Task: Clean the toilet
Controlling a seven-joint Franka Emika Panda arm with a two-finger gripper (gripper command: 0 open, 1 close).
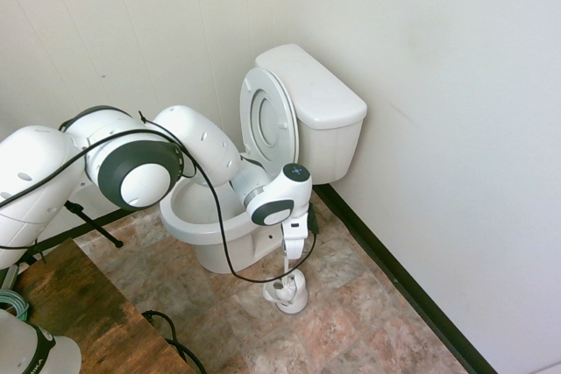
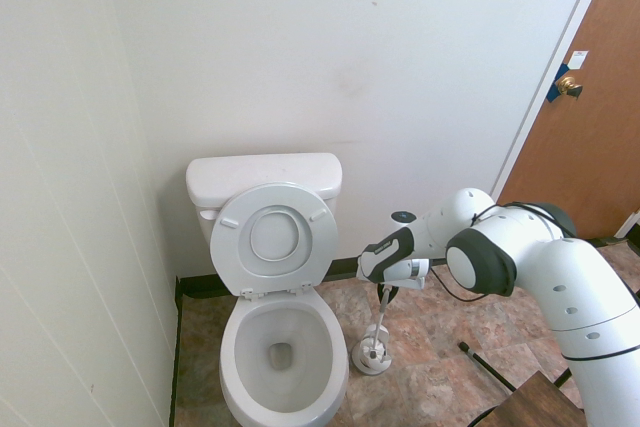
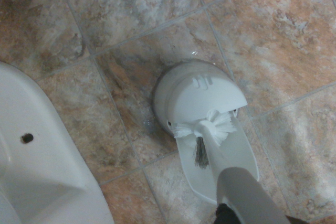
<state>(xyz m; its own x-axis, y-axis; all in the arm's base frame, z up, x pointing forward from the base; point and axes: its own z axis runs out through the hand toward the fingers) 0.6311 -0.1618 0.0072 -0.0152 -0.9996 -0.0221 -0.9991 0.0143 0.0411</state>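
First exterior view: the toilet [image 1: 206, 209] stands on mottled pinkish-grey tile flooring [image 1: 342, 304], its tank near the plain pale wall [image 1: 438, 85] with dark baseboard [image 1: 394, 269]; pale panelling [image 1: 114, 32] runs behind. Its long axis goes straight out from that wall, bowl pointing away, lid raised. Next to the toilet, the claw [image 1: 294, 247] is clamped on the handle of a white brush [image 1: 286, 264], above its white holder [image 1: 291, 292]. On the arm's base [image 1: 44, 356], in the near left corner, I can read "IKA", the end of a word.

Second exterior view: the bowl opens towards me, tank behind it. Across from the toilet, past the arm, there's a brown door [image 2: 590, 117] with a brass knob [image 2: 569, 87] and a small white label [image 2: 578, 59], too small to read.

Wrist view: straight grout lines cross the tiles; the brush's white bristles sit at the holder, just beside the toilet's porcelain foot.
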